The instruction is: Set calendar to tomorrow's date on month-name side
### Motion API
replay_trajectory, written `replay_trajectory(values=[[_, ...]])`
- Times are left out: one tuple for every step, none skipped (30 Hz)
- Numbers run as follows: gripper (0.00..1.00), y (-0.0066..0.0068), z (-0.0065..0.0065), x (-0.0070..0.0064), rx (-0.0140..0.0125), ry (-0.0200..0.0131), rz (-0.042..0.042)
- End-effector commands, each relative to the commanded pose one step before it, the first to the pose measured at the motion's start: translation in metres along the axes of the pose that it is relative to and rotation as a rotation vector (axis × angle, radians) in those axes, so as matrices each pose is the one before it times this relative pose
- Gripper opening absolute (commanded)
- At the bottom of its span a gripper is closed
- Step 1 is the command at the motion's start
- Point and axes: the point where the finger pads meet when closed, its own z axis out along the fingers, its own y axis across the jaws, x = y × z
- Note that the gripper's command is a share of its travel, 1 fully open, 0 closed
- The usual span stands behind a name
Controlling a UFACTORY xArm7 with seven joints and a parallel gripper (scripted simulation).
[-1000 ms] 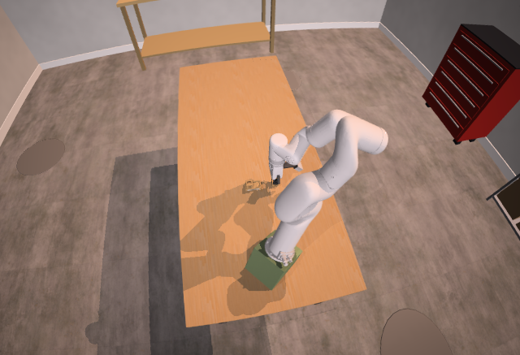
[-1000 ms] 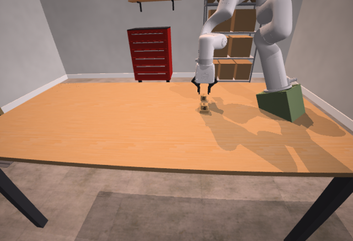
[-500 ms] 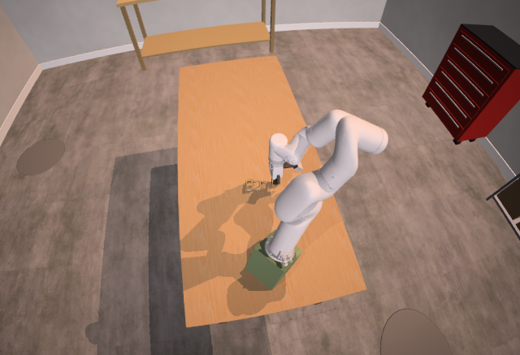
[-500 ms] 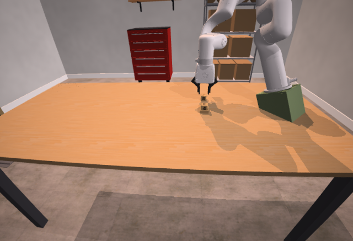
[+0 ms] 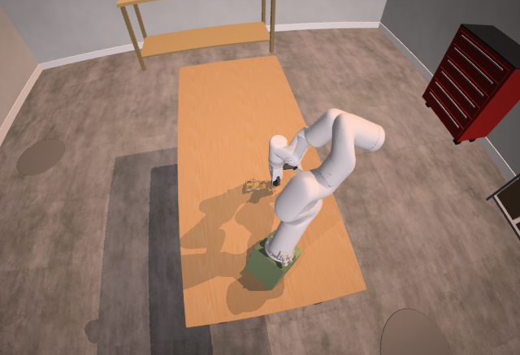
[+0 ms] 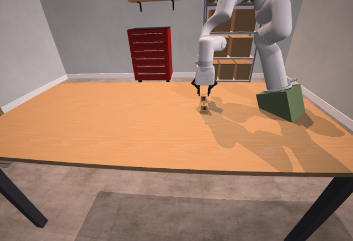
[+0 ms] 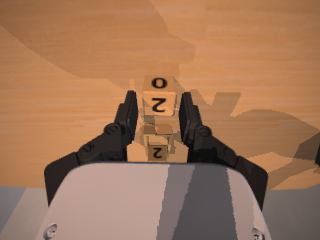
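My gripper (image 5: 275, 182) (image 6: 203, 94) (image 7: 158, 102) points down, half open and empty, above the rear small cube. In the exterior view this wooden cube (image 6: 203, 98) shows an 8, just below the fingertips. A front cube (image 6: 204, 107) shows a 2 above the small wooden tray (image 6: 204, 112). In the wrist view one cube (image 7: 159, 96) shows a 0 and a 2, appearing between the fingers, and another cube (image 7: 157, 152) shows a 2, partly hidden by the gripper body. The month's name is too small to read, and the cubes' seating cannot be told.
The wooden table (image 5: 222, 111) (image 6: 113, 124) carries the calendar parts and the green arm base (image 5: 268, 269) (image 6: 295, 104). A red drawer cabinet (image 5: 474, 82) (image 6: 150, 53) and a shelf rack stand off the table. The arm's shadow falls over the calendar.
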Motion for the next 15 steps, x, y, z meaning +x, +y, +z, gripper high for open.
replay_trajectory(values=[[0.49,-0.00143,0.00507,-0.00027,0.00358,-0.0003,-0.00003],[0.49,0.00002,0.0017,-0.00001,-0.00003,-0.00004,-0.00001],[0.49,-0.00001,0.00161,0.0,0.00001,0.00001,0.0],[0.49,-0.00001,0.00151,0.0,0.00002,0.00002,0.00001],[0.49,0.00001,0.0014,0.0,-0.00002,-0.00003,-0.00001],[0.49,0.00001,0.00125,0.0,-0.00002,-0.00002,-0.00001],[0.49,-0.00002,0.00108,0.00001,0.00003,0.00004,0.00001],[0.49,0.0,0.00092,0.0,0.00001,0.00001,0.0],[0.49,0.0,0.00076,0.0,-0.00001,-0.00001,0.0],[0.49,0.00001,0.00059,0.0,-0.00001,-0.00002,-0.00001],[0.49,0.00001,0.00043,0.0,-0.00001,-0.00002,-0.00001],[0.49,0.00001,0.00028,0.0,-0.00001,-0.00001,0.0],[0.49,0.0,0.00016,0.0,-0.00001,-0.00001,0.0],[0.49,0.0,0.0,0.0,0.0,0.0,0.0],[0.49,0.0,0.0,0.0,0.0,0.0,0.0]])
